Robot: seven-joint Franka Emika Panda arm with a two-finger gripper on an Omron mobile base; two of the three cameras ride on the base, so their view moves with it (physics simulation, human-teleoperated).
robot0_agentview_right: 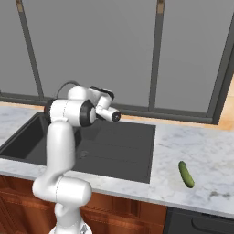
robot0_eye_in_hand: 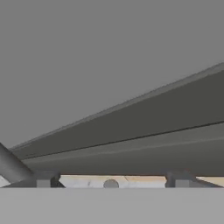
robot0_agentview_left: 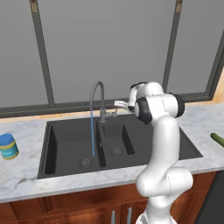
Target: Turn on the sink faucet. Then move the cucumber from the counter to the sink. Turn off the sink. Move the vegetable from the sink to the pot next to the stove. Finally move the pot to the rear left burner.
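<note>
jaws spread wide, holding nothing, gripper point(robot0_eye_in_hand: 113, 181) up by the sink faucet point(robot0_agentview_left: 97, 98) at the sink's point(robot0_agentview_left: 65, 131) rear edge. fingertips point(robot0_eye_in_hand: 43, 180) mostly cut off, faucet handle hard to make out. cucumber point(robot0_agentview_right: 185, 174) well apart, near the counter's point(robot0_agentview_right: 201, 151) front right edge.

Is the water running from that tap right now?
On. A thin blue stream falls from the sink faucet spout straight down into the large left bowl of the sink.
</note>
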